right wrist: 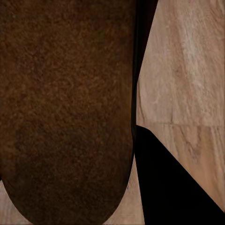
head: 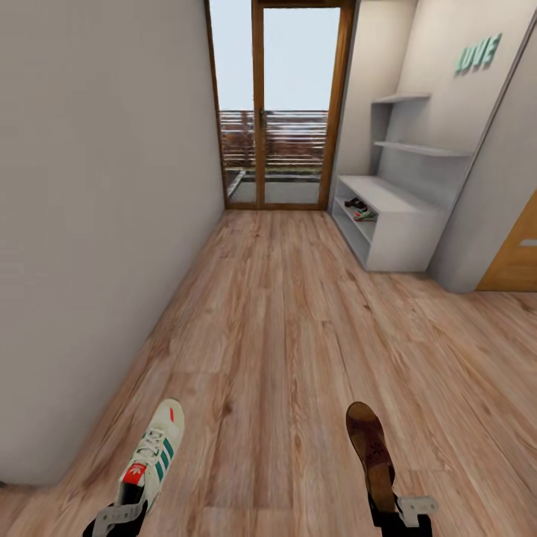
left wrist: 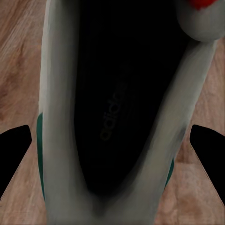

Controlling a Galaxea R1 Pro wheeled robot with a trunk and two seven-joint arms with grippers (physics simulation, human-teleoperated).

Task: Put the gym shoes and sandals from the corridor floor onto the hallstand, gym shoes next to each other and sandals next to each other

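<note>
A white gym shoe (head: 153, 455) with green stripes hangs over the corridor floor (head: 276, 335) at the lower left, heel in my left gripper (head: 119, 516). The left wrist view looks into that gym shoe (left wrist: 117, 117), with a dark fingertip (left wrist: 14, 154) at each side of its heel. A dark-brown sandal (head: 371, 446) is held at the lower right by my right gripper (head: 403, 512). In the right wrist view the sandal (right wrist: 65, 112) lies against one finger (right wrist: 168, 183). The grey hallstand (head: 388, 195) stands far right; a second sandal (head: 355, 203) and gym shoe (head: 365, 215) lie side by side on a shelf inside its base.
A plain wall (head: 97, 224) runs along the left of the corridor. A glass door with a wooden frame (head: 280, 112) closes the far end. A wooden door (head: 518, 257) shows at the right edge, past the hallstand.
</note>
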